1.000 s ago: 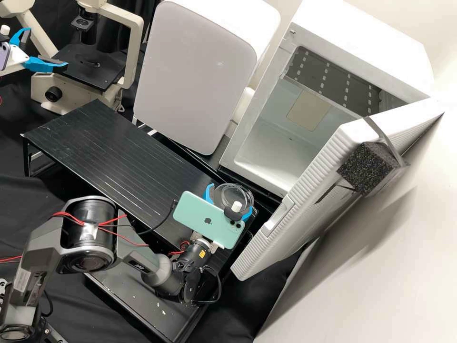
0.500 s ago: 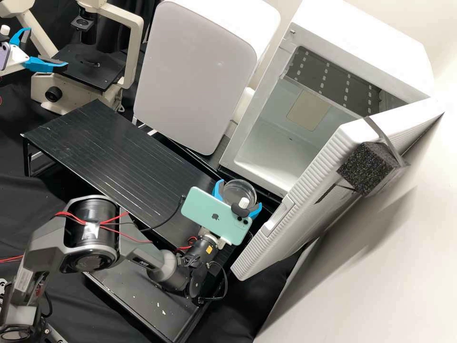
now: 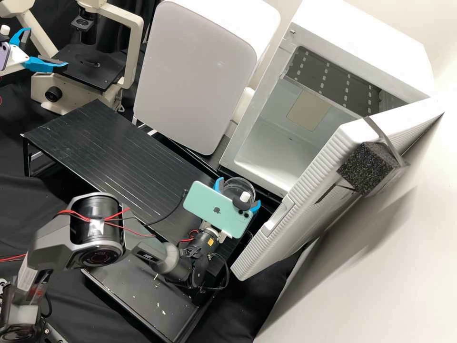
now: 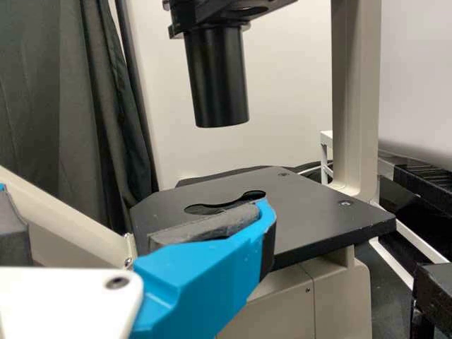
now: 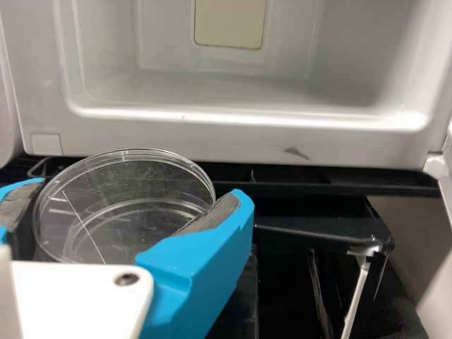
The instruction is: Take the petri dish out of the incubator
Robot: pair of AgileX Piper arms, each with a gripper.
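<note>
At the black bench (image 3: 114, 147), we see the right gripper (image 3: 238, 193) clasping the petri dish (image 5: 123, 205) outside the incubator (image 3: 362, 43); left gripper (image 3: 46, 48), wide.

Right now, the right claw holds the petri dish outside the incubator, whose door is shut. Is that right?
No: the high view shows the door of the incubator standing open. The right claw does hold the petri dish outside it.

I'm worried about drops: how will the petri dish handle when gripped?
The petri dish looks thin and clear, so probably light yet easily cracked. Its smooth round wall could slip or swivel in the right gripper.
</note>
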